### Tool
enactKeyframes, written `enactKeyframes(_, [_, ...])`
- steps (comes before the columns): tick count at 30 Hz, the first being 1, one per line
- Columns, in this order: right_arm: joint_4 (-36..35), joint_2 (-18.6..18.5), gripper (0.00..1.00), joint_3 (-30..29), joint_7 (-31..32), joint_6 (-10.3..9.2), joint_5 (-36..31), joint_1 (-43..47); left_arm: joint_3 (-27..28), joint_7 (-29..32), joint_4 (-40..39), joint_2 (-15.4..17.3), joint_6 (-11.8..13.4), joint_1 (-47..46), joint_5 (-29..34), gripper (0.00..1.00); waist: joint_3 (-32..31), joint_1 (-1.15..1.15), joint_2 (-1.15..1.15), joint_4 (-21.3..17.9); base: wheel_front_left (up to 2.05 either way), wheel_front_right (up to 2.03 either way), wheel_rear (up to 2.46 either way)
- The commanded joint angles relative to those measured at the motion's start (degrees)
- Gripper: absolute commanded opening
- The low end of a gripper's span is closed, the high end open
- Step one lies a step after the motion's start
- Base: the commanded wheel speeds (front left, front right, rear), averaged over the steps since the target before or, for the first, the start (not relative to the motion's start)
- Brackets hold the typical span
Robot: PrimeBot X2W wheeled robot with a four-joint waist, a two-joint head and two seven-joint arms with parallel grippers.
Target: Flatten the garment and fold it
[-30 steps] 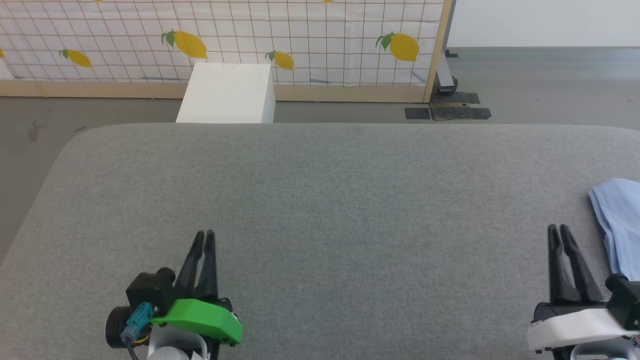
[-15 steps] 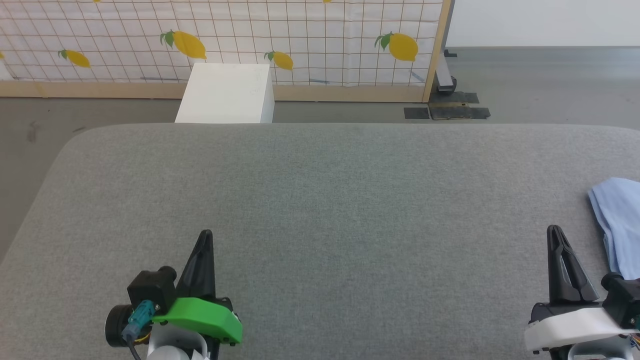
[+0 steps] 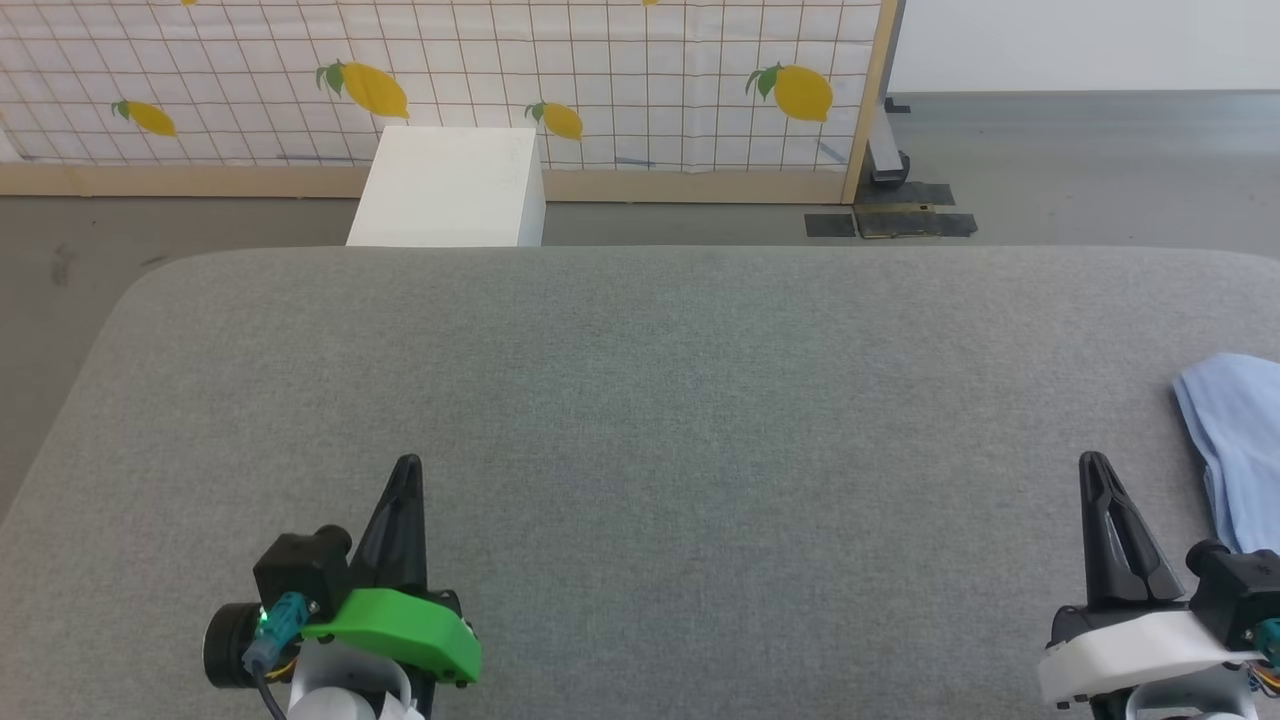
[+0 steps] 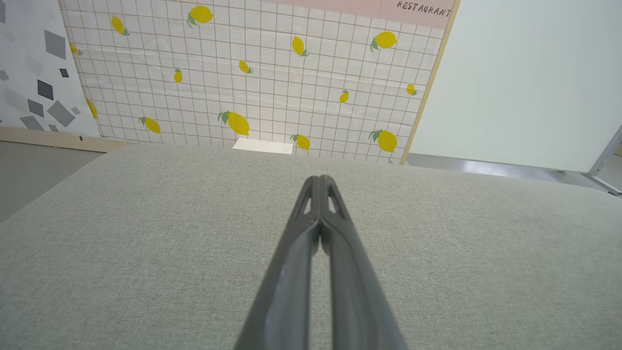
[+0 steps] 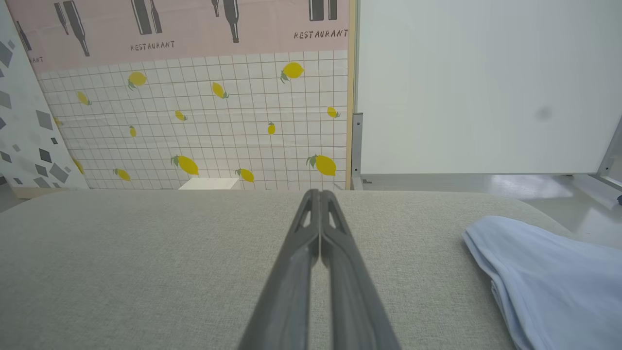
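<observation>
Both clenched, empty: left pincer [image 3: 408, 464], right pincer [image 3: 1092, 461]; garment [image 3: 1237, 440] just right of latter.

Grey fabric-covered table [image 3: 640, 400], far corners rounded, evenly lit. Beyond its far edge a white box [image 3: 450, 185] stands on the grey floor [image 3: 1100, 170] against a wood-framed screen [image 3: 600, 70] printed with a white grid and yellow lemons. Above the grid runs a pink band [image 5: 194, 29] with dark bottles and the word RESTAURANT, a white panel with grey shapes [image 4: 29, 73] to its left; right of the screen's post is a plain white wall [image 5: 486, 87], with black tape patches [image 3: 890, 223] on the floor at the post's foot.
</observation>
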Motion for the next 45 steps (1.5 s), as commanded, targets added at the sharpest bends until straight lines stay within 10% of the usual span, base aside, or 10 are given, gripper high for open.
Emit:
enactKeyframes(1, [-0.11, 0.03, 0.0, 0.35, 0.39, -0.02, -0.61, -0.71, 0.25, 0.4, -0.42, -0.05, 0.53, 0.55, 0.87, 0.0, 0.0, 0.0, 0.0, -0.02, 0.0, 0.0, 0.0])
enactKeyframes(45, [-0.31, 0.1, 0.0, 3.23, 4.73, -0.06, -2.71, -2.14, 1.69, 5.49, -4.15, -0.15, 1.55, 1.5, 5.61, 0.0, 0.14, 0.0, 0.0, -0.76, 0.0, 0.0, 0.0])
